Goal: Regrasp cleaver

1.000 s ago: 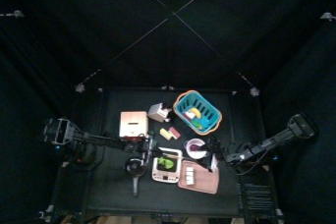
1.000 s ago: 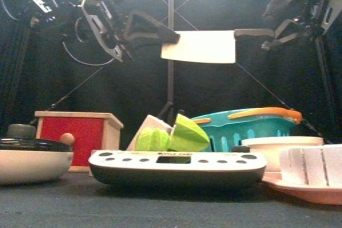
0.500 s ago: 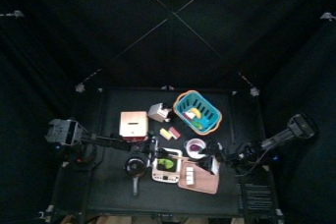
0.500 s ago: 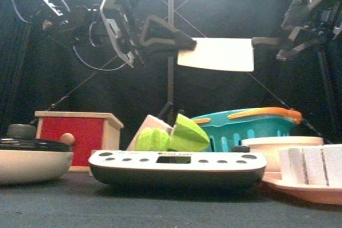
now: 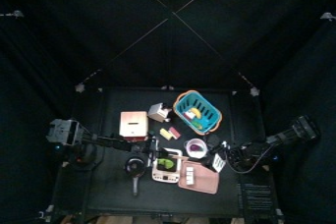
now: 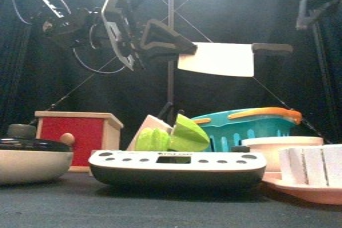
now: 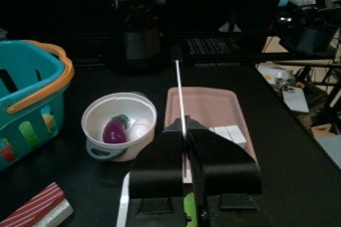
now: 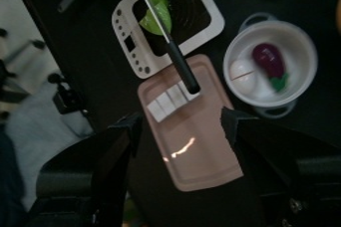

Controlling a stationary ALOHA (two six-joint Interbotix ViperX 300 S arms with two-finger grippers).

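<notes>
The cleaver (image 6: 218, 60) hangs in the air over the table's middle, its white blade broadside in the front view and its black handle (image 6: 274, 47) pointing right. My left gripper (image 6: 170, 42) is shut on the blade's left end. In the left wrist view the blade (image 7: 177, 84) runs edge-on out from between the closed jaws of that gripper (image 7: 186, 129). My right gripper (image 8: 182, 126) is open and empty, drawn back from the handle (image 8: 182, 70). In the front view it (image 6: 318, 0) sits high at the right, apart from the cleaver.
Below stand a teal basket (image 6: 247, 127), a red box (image 6: 78, 137), a scale (image 6: 174, 167) with green pieces, a dark pan (image 6: 30, 157), a pink cutting board (image 7: 206, 112) and a white bowl (image 7: 118, 121) with a purple eggplant.
My right gripper has let go of the cleaver's handle and pulled away up and to the right. My left gripper has moved right with the cleaver and now holds it alone.
</notes>
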